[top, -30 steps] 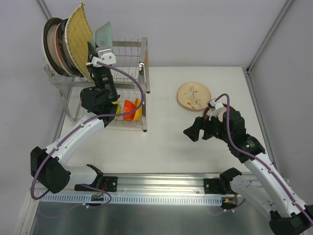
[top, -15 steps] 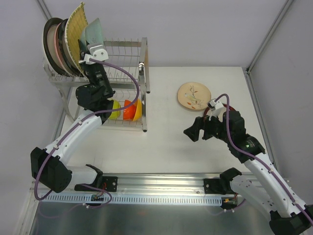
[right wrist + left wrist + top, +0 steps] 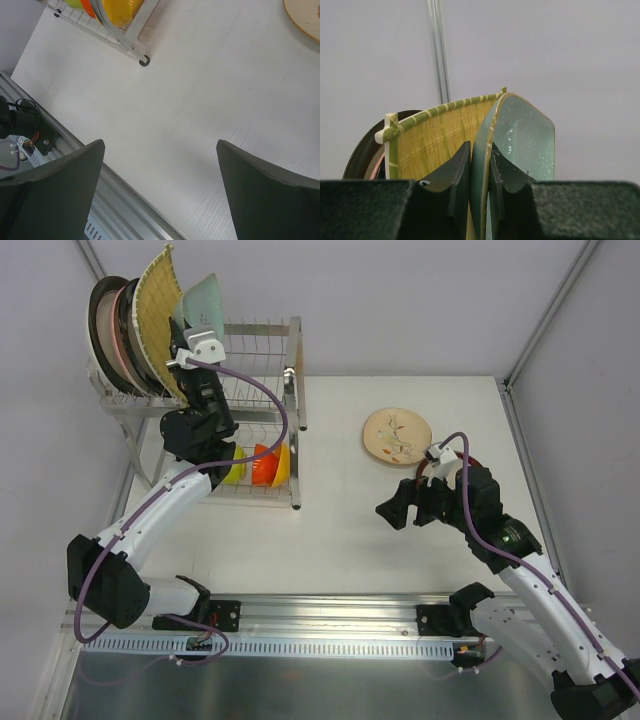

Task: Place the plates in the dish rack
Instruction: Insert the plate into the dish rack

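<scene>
The dish rack [image 3: 262, 352] of silver wire stands at the back left. Upright in its top tier are a dark-rimmed plate [image 3: 101, 330], a pink-and-white plate [image 3: 124, 335] and the yellow woven square [image 3: 158, 308]. My left gripper [image 3: 186, 343] is shut on the lower edge of the pale teal dish [image 3: 202, 304], held upright right beside the woven square. The left wrist view shows both fingers pinching the teal dish [image 3: 526, 140], with the woven square [image 3: 440, 142] just behind. A beige floral plate [image 3: 396, 435] lies flat on the table. My right gripper [image 3: 405, 508] hovers open over bare table.
Green [image 3: 235, 466], orange [image 3: 262, 465] and yellow [image 3: 284, 462] bowls sit in the rack's lower tier. A dark red rim [image 3: 422, 476] peeks out under my right wrist. The rack's foot [image 3: 144, 61] and the table's front rail [image 3: 125, 210] show in the right wrist view.
My left gripper has carried the teal dish slightly to the left, closer against the woven square. The right arm has not moved.
</scene>
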You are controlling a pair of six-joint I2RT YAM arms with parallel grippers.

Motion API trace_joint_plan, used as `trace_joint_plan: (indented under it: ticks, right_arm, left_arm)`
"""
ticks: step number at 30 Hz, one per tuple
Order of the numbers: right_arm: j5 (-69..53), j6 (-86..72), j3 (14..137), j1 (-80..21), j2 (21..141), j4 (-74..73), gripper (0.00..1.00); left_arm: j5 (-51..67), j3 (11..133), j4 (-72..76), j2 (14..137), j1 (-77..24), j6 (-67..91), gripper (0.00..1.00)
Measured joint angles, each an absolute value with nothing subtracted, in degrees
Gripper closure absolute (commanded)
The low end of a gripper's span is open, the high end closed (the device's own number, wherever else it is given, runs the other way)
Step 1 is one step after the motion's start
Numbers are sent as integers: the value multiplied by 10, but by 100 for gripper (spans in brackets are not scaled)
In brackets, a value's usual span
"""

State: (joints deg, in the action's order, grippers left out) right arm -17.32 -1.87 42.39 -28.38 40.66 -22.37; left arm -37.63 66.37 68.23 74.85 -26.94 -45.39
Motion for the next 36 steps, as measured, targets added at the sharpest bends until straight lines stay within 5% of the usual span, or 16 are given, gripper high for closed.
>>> trace_joint_plan:
  ticks: [36]
  right_arm:
    - [-173,-19,415,-284,404,-223,0]
  left_arm:
    - [-375,629,642,752,-267,-431,100]
